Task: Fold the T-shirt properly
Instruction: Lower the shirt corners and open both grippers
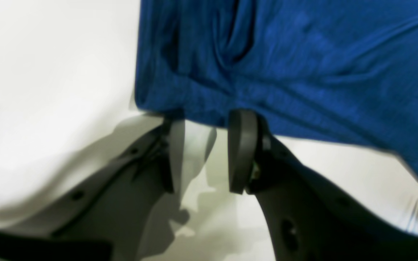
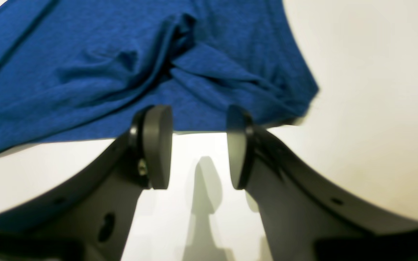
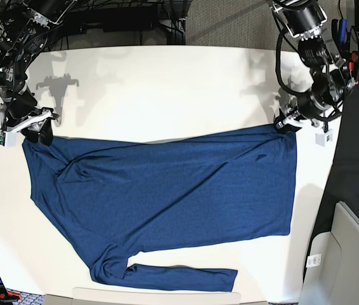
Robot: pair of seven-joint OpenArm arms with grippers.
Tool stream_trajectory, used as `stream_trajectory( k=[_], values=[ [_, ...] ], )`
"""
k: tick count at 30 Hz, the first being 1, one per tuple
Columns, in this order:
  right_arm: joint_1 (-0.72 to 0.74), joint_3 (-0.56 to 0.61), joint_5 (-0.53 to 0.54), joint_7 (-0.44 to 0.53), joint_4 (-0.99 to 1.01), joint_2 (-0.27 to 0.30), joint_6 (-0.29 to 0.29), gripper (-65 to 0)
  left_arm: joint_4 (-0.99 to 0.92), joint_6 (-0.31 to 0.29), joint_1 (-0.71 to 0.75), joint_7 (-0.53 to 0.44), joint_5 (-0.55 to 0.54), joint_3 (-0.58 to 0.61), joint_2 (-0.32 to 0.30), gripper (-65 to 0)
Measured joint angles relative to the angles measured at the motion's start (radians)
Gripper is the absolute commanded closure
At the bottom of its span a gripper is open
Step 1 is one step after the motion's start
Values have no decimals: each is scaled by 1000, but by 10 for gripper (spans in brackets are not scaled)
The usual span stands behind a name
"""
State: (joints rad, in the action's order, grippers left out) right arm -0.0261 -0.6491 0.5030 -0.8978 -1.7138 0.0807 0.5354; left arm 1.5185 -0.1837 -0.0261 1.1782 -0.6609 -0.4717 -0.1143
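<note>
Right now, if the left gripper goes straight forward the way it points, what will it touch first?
Most likely the T-shirt. The left gripper is open, its fingertips right at the hem near a corner, with white table beneath. Blur hides whether they touch already.

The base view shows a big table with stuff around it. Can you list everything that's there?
T-shirt: one, dark navy blue, long-sleeved, spread flat across the table, a sleeve lying along the near edge.
Table: one, white, fills most of the view.
Cables: several, black, behind the far edge.
Grey panel: one, near right corner, off the table.
Left gripper: one, dark grey, open, at the shirt's far right corner.
Right gripper: one, dark grey, open, at the shirt's far left corner.
</note>
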Motion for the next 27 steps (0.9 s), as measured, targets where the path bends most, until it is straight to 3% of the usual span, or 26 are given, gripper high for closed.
stream_trajectory(
  k=[14,22,24,27],
  values=[
    [1,0,-3,0,0,-17,-4,-247,-31,4,-58,-3,11,4,46,-204],
    [0,-11,-3,0,0,-19,-4,-247,-128,-7,-85,-110,-26,2,54,-200],
    [-2,-25,-3,0,0,-19,-4,-247,-128,-7,-85,-110,-25,2,54,-157],
    [-10,-31,-5,0,0,-18,-8,-247,-129,-6,-85,-110,-11,2,54,-12]
  ],
)
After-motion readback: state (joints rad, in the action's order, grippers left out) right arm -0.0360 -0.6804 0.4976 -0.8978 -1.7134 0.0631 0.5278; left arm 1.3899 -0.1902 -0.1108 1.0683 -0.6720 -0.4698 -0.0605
